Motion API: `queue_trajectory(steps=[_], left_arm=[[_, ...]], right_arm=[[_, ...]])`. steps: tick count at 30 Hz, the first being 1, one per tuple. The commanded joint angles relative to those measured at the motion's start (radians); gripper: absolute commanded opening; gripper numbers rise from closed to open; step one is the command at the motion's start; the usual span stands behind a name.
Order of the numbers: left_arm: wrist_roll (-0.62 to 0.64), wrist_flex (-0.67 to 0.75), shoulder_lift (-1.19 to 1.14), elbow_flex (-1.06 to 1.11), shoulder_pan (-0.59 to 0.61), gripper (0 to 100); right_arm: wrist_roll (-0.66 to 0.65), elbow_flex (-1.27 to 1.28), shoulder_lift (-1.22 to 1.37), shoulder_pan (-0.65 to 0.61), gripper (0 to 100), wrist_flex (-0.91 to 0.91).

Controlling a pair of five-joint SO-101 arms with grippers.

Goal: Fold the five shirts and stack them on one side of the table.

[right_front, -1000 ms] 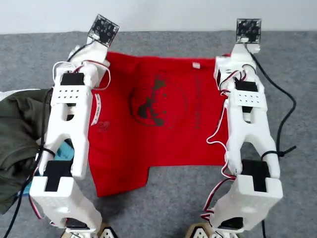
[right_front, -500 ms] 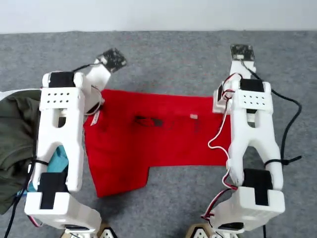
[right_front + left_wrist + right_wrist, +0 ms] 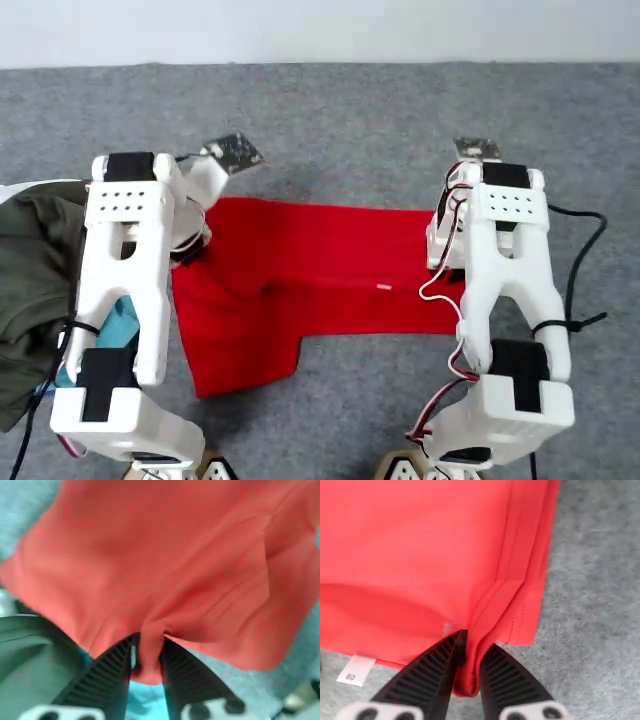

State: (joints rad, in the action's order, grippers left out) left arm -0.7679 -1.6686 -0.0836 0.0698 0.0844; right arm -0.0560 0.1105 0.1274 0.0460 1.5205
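My left gripper (image 3: 147, 652) pinches one side of the red shirt (image 3: 310, 265). My right gripper (image 3: 468, 655) pinches the other side.

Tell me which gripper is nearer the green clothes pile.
Left. The left gripper pinches the red shirt right beside the green pile; the right gripper holds the shirt's opposite edge, far from it.

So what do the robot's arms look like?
The left arm and right arm are chunky white plastic, with black motor blocks and rows of little holes on top. Thin red, white and black wires loop along them, and a thicker black cable trails off the right arm. The left tool and right tool have black ribbed fingers.
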Motion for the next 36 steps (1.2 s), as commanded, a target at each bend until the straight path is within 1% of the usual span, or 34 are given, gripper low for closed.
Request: queue_trajectory(steps=[1,5,8,9,11,13,15,21,24,25,29,31,34,35,36], left_arm=[[-0.051,-0.063,0.055,0.027,0.009,2],[-0.055,-0.061,0.055,0.033,0.044,2],[-0.071,-0.064,0.064,0.036,0.066,9],[-0.071,-0.069,0.064,0.036,0.071,11],[-0.071,-0.089,0.066,0.038,0.071,14],[-0.071,-0.089,0.066,0.053,0.068,15],[-0.072,-0.089,0.068,0.079,0.061,16],[-0.080,-0.089,0.201,0.194,0.061,19],[-0.091,-0.081,0.287,0.209,0.072,19],[-0.077,-0.080,0.308,0.206,0.081,18],[0.098,-0.005,0.385,0.160,0.172,18],[0.152,0.017,0.416,0.143,0.227,13],[0.157,0.017,0.457,0.142,0.299,2],[0.158,0.015,0.468,0.142,0.325,1],[0.158,0.015,0.480,0.143,0.359,2]], right_arm=[[-0.069,-0.008,0.033,-0.002,0.9,0.013],[-0.086,-0.012,0.077,-0.004,1.0,0.013],[-0.087,-0.012,0.082,-0.004,2.6,0.013],[-0.087,-0.012,0.082,-0.002,4.7,0.016],[-0.087,-0.015,0.082,-0.002,12.4,0.047],[-0.080,-0.032,0.082,-0.002,20.6,0.084],[-0.080,-0.069,0.082,-0.002,26.0,0.122],[-0.086,-0.232,0.085,0.024,26.7,0.203],[-0.086,-0.284,0.088,0.013,26.7,0.205],[-0.086,-0.292,0.087,-0.002,26.7,0.202],[-0.086,-0.295,0.090,-0.093,26.6,0.194],[-0.086,-0.295,0.090,-0.147,26.6,0.194],[-0.087,-0.295,0.090,-0.228,26.6,0.194],[-0.087,-0.295,0.090,-0.255,26.6,0.194],[-0.087,-0.295,0.090,-0.285,26.6,0.194]])
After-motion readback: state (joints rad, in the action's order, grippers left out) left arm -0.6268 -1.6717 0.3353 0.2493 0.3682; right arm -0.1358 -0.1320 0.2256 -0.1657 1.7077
